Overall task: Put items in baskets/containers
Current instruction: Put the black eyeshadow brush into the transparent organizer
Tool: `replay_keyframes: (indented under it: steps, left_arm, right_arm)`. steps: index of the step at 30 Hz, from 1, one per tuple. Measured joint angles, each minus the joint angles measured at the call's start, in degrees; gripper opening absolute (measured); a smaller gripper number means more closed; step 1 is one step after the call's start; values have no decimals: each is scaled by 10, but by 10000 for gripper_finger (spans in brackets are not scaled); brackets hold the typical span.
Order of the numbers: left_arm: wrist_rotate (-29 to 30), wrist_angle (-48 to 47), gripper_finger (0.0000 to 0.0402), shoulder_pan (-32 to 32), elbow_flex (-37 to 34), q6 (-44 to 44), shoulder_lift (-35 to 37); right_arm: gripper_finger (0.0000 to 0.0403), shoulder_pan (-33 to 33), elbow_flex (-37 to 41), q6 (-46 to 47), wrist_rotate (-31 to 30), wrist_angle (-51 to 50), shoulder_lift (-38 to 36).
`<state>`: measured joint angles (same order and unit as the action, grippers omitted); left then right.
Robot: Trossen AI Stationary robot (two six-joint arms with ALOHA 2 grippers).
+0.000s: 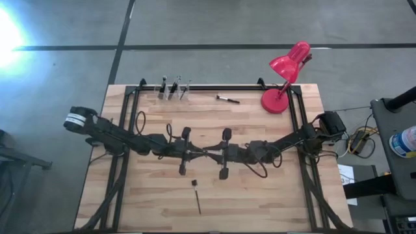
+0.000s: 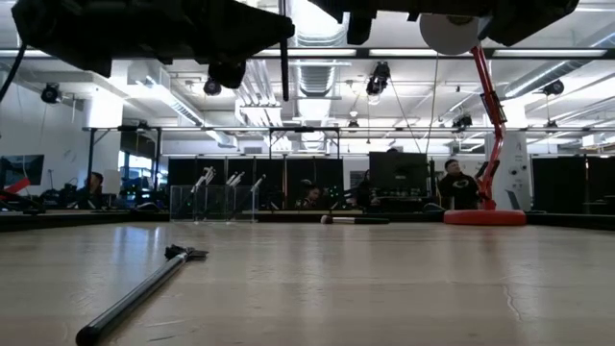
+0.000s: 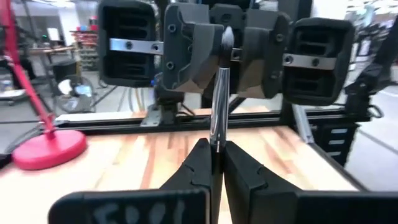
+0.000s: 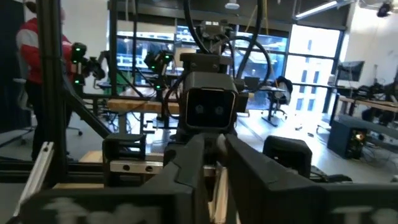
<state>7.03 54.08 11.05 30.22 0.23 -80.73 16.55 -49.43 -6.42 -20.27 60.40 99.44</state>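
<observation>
Over the table's middle my two grippers meet tip to tip. My left gripper (image 1: 197,153) is shut on a thin brush (image 3: 219,99) with a silvery shaft and dark head. The brush stands roughly upright in the air, and a dark length (image 2: 284,77) shows below the arms. My right gripper (image 1: 216,154) faces it with its fingers slightly apart on either side of the brush's head. A second brush (image 1: 197,198) lies flat near the front edge and another (image 1: 227,99) at the far side. The clear containers (image 1: 174,91) stand at the far edge with several brushes upright in them. My left gripper pinches the brush's silvery shaft (image 3: 215,140) between its two fingers. The fingers point level, come from the table's left and lie across the shaft. The brush is lifted clear of the table and nearly upright; a length of it shows below the fingers.
A red desk lamp stands at the far right, its round base (image 1: 275,101) on the table and its shade (image 1: 289,62) above. Black frame rails run along the left, right and far edges. People sit in the room beyond the far edge.
</observation>
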Motion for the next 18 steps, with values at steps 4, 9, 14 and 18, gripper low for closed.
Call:
replay_keyframes:
  steps: [4, 9, 14, 18]
  left_arm:
    - [30, -28, 15, -1, -5, 11, 21]
    - [68, -64, 15, -6, -6, 12, 32]
    - [87, -94, 15, -33, -7, 0, 38]
    - [112, -138, 15, -93, -7, -21, 49]
  right_arm:
    - [109, 1, 1, 3, -33, -3, -2]
    - [155, 6, 7, -13, -37, -15, -26]
    - [164, 18, 16, -23, -37, -156, -92]
    - [133, 30, 50, 7, -40, -221, -128]
